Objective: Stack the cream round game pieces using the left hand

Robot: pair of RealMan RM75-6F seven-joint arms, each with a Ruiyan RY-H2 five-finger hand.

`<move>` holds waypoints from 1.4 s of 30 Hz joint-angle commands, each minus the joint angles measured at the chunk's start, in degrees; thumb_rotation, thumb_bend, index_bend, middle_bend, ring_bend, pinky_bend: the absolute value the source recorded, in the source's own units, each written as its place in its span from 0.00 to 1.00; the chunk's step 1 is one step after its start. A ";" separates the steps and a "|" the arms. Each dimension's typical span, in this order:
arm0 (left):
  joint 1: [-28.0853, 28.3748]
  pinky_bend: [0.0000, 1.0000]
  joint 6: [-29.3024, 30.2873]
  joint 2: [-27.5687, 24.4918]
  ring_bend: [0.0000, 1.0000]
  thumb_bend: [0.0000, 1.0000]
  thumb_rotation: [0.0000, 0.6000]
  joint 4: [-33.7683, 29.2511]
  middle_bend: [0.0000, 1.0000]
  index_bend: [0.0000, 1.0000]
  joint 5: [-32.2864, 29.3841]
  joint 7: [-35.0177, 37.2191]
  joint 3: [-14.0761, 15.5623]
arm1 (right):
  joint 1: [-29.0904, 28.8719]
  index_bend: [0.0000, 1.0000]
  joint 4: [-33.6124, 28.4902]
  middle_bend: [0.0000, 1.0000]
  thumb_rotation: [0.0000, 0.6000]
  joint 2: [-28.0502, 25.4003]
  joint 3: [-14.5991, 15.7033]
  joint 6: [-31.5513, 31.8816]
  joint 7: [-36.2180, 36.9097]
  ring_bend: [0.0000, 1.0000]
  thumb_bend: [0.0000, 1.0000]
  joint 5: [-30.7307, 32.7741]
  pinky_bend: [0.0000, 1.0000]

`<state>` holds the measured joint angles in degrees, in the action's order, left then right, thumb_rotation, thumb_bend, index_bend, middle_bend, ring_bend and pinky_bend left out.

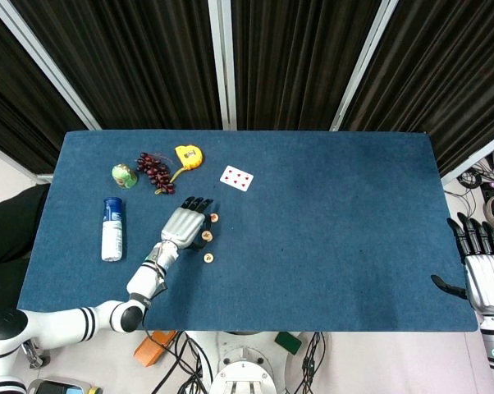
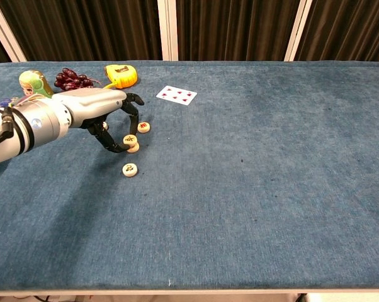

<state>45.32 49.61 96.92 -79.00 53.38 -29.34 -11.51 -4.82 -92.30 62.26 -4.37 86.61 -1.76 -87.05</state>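
The head view looks straight down from high up on the whole blue felt tabletop. The chest view looks across the same tabletop from low and close.

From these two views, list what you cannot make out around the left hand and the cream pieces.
- Marks on the cream round game pieces: too small to read in either view.
- Piece under the left hand: in the head view the hand partly covers it; the chest view suggests a piece lying on another, contact unclear.
- Bottle: label too small; cut off in the chest view.
- Right hand: absent from the chest view.
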 commanded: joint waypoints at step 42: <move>0.87 0.00 5.20 -1.87 0.00 0.31 1.00 -4.75 0.02 0.40 1.54 1.67 2.68 | -0.11 0.00 0.44 0.04 1.00 0.12 -0.31 -0.25 0.74 0.00 0.17 0.22 0.00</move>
<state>46.72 53.74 95.72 -82.43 53.54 -28.45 -9.01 -4.93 -91.86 62.37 -4.68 86.35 -1.02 -86.84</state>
